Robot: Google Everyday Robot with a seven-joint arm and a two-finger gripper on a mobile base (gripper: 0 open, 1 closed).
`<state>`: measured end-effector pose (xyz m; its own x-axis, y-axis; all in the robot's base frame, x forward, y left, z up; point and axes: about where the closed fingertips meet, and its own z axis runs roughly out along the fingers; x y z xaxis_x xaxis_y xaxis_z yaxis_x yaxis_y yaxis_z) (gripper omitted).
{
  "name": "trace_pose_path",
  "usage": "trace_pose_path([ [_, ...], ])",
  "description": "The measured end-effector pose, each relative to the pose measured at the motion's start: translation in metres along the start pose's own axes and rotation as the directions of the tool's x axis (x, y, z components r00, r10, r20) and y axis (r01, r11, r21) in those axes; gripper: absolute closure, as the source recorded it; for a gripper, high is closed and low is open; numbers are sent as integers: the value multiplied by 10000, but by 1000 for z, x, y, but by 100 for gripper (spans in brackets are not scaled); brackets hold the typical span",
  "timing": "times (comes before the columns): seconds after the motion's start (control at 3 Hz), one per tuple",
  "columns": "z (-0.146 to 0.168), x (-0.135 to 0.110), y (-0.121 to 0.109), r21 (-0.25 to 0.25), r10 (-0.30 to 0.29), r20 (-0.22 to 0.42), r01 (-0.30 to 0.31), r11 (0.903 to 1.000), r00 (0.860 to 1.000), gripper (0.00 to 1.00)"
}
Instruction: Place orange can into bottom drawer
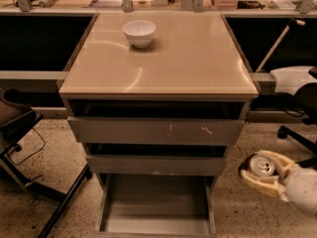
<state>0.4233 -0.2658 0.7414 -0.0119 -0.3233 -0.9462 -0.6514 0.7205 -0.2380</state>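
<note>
My gripper (263,176) is low at the right, beside the cabinet's lower right corner and above the floor. Its cream fingers (257,185) are shut on the orange can (261,166). The can's silver top and part of its dark side show between them. The bottom drawer (156,204) is pulled out at the bottom centre, a grey tray with a bare floor. It lies to the left of the gripper and a little lower.
A white bowl (139,32) stands at the back of the beige cabinet top (163,68). The two upper drawers (156,131) are slightly open. A black chair frame (29,148) is at the left. A chair base (297,133) is at the right.
</note>
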Motion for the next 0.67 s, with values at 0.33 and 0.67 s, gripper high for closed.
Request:
trace_pose_path([
  [0.33, 33, 96, 79, -413, 1245, -304, -1257, 9912, 9918, 100],
  [0.67, 61, 170, 169, -1360, 2322, -971, -2440, 9602, 9678, 100],
])
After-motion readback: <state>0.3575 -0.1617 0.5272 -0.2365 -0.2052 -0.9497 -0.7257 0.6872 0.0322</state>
